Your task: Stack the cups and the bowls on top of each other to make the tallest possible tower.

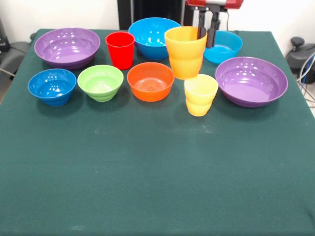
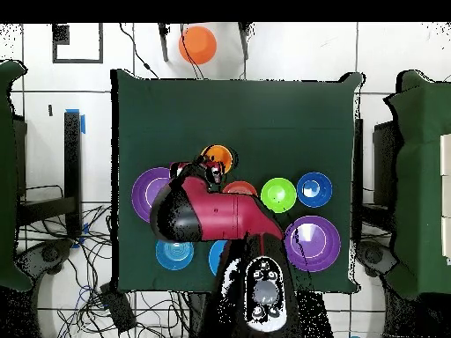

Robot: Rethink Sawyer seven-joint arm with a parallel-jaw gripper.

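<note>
You are seeing the gripper [image 1: 208, 33] holding the orange cup [image 1: 185, 51] by its rim, near the table's [image 1: 147, 187] far edge.

Dark green tablecloth [image 1: 157, 177] holding purple bowls [image 1: 67, 46], blue, green and orange bowls [image 1: 150, 81], plus red and yellow cups [image 1: 201, 94].

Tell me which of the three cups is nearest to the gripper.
The orange cup, the tallest of the three. The gripper holds it by its rim, while the red cup and the yellow cup stand clearly apart from it.
</note>
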